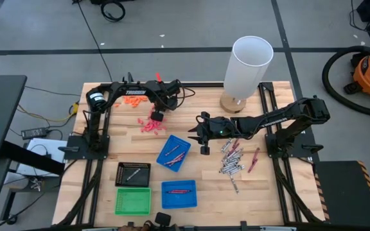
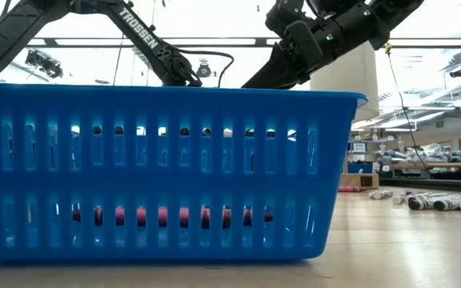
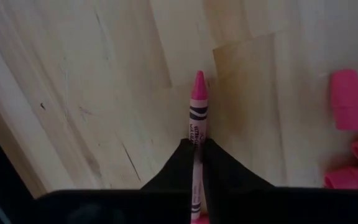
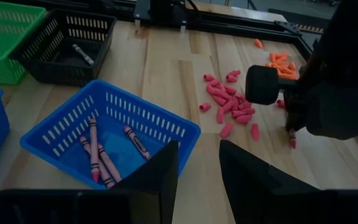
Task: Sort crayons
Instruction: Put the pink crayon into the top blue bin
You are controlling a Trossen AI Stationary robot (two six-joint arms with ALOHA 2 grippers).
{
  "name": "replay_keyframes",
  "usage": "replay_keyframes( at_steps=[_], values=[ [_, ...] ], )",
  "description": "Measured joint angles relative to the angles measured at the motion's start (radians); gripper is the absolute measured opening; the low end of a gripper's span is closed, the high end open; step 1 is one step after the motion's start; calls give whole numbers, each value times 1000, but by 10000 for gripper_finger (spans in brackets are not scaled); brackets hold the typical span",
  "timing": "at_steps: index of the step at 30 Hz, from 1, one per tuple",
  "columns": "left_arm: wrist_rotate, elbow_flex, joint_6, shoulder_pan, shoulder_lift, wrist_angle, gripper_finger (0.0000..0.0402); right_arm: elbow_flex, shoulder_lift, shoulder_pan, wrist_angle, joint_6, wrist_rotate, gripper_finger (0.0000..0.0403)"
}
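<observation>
Overhead, we see the left hand [image 1: 157, 117] down at the pink chunky bits [image 1: 149, 126], and the right hand [image 1: 200, 136] beside the tilted blue tray [image 1: 174, 154], grey crayons [image 1: 231, 160] nearby on the table [image 1: 262, 186]. Through the left wrist, its fingers [image 3: 179, 168] pinch a pink crayon [image 3: 197, 109]. Through the right wrist, our fingers [image 4: 160, 171] stand apart, empty, near the tray's red crayons [image 4: 95, 152].
</observation>
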Motion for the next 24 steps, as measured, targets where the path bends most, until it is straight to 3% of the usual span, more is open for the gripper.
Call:
replay_keyframes(
  at_steps=[13,24],
  values=[
    [-207,-4,-25,-74,-15,3,16,0,0,0,-101,6,75,126],
    [-174,-3,-164,-121,-174,-61,16,0,-27,0,-219,30,135,126]
  ],
)
